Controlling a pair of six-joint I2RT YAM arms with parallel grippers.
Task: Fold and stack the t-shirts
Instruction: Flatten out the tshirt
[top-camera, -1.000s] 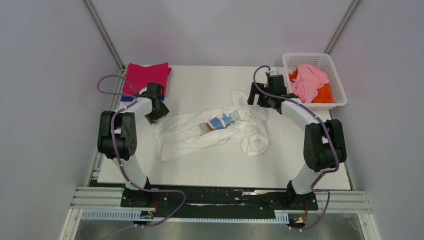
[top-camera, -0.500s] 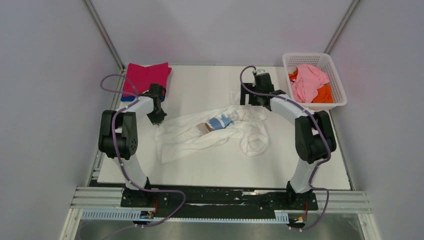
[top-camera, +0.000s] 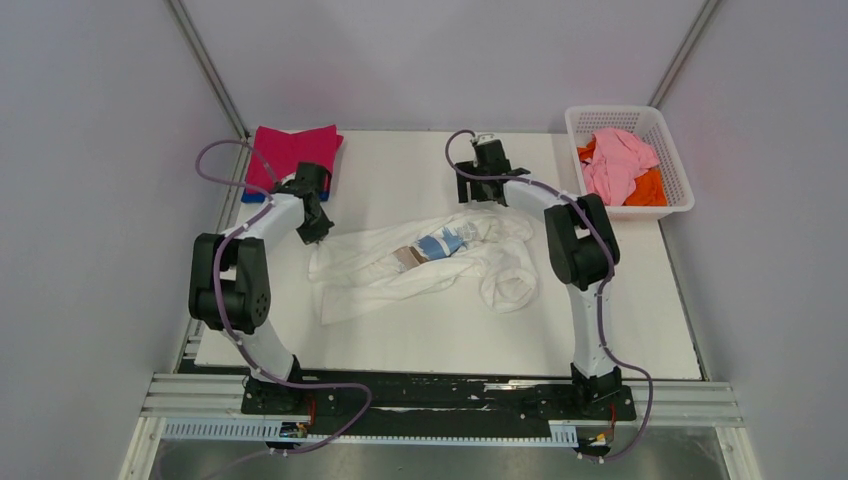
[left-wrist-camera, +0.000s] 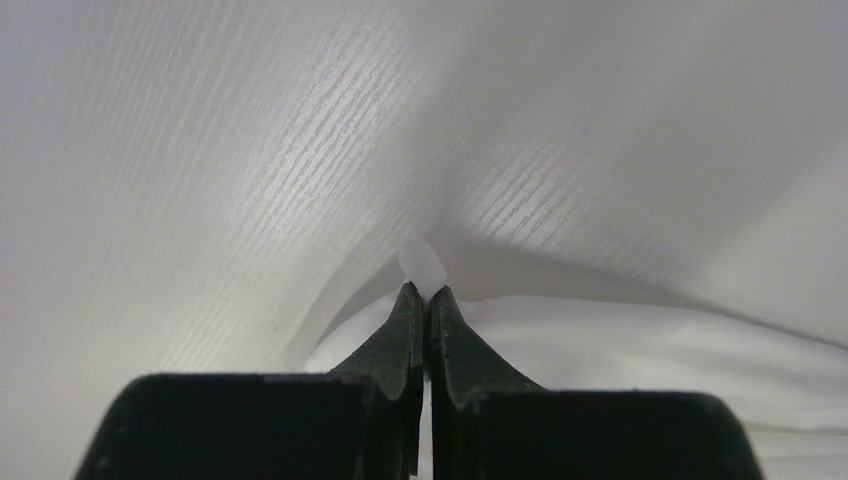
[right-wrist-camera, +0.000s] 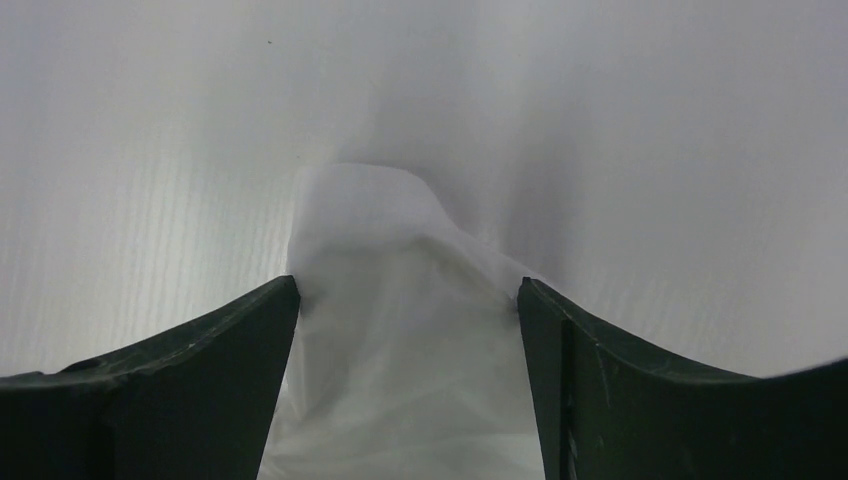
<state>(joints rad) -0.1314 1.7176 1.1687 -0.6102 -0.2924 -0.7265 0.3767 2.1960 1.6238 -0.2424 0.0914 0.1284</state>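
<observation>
A white t-shirt (top-camera: 430, 262) with a blue and brown print lies crumpled mid-table. My left gripper (top-camera: 318, 235) is at its left edge. In the left wrist view that gripper (left-wrist-camera: 424, 292) is shut, with a small tuft of the white t-shirt (left-wrist-camera: 422, 262) pinched at its tips. My right gripper (top-camera: 478, 198) is at the shirt's far corner. In the right wrist view this gripper (right-wrist-camera: 408, 292) is open, its fingers either side of a raised fold of the white t-shirt (right-wrist-camera: 395, 300). A folded magenta t-shirt (top-camera: 292, 152) lies on a blue one (top-camera: 255, 196) at the far left.
A white lattice basket (top-camera: 612, 110) stands at the far right corner, holding a pale pink t-shirt (top-camera: 615, 160) and an orange one (top-camera: 652, 188). The white table (top-camera: 400, 170) ends near the arm bases. Grey walls enclose the sides and back.
My left gripper has shut on the white t-shirt's left edge. My right arm has swung left to the shirt's far corner, and its jaws have narrowed a little.
</observation>
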